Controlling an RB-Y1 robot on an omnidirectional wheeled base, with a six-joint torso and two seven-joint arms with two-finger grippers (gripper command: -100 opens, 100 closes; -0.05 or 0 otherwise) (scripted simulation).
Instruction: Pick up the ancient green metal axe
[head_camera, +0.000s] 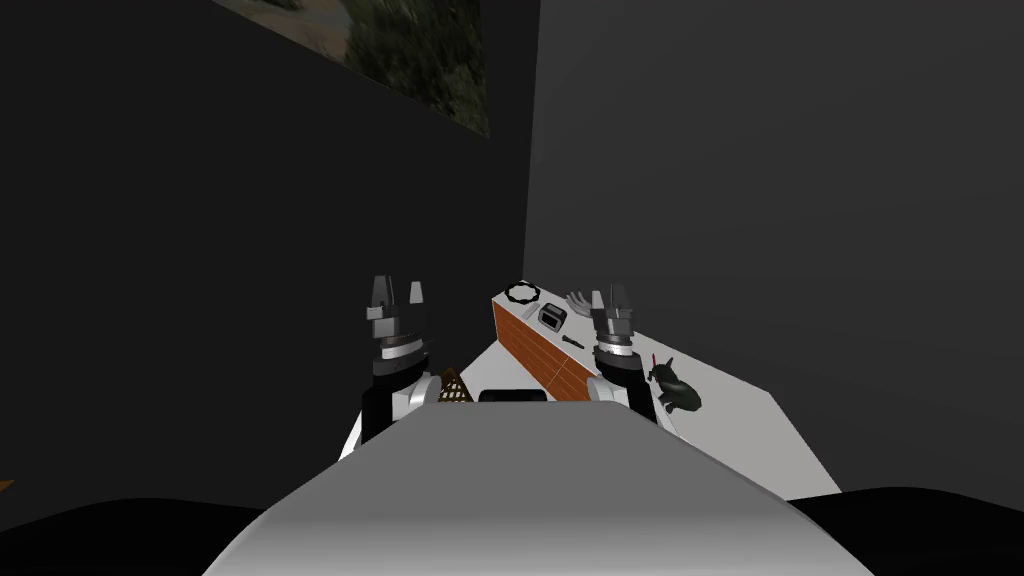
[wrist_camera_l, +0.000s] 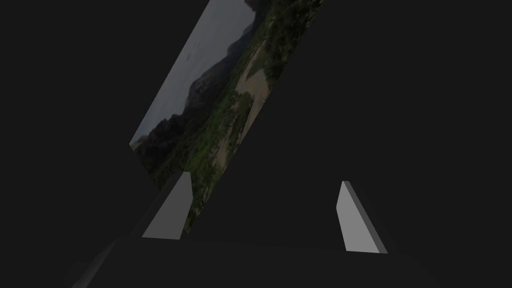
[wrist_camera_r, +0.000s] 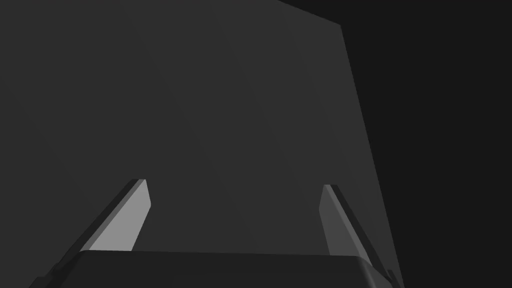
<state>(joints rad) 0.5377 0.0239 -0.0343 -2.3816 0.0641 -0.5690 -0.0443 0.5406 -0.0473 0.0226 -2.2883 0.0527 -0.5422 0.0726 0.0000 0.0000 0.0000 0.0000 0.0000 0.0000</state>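
- left gripper: raised to the left of the brown-fronted cabinet. in our left wrist view its two fingers stand apart with nothing between them.
- right gripper: raised over the cabinet's white top. in our right wrist view its fingers are likewise spread and hold nothing.
- axe: a small, long dark shape lying on the white top near its brown-fronted edge, just left of our right gripper. it lies apart from the fingertips.
- black ring: at the far corner of the white top, with small grey and dark items beside it that we cannot identify.
- woven brown item: near our left forearm, in front of the brown front.
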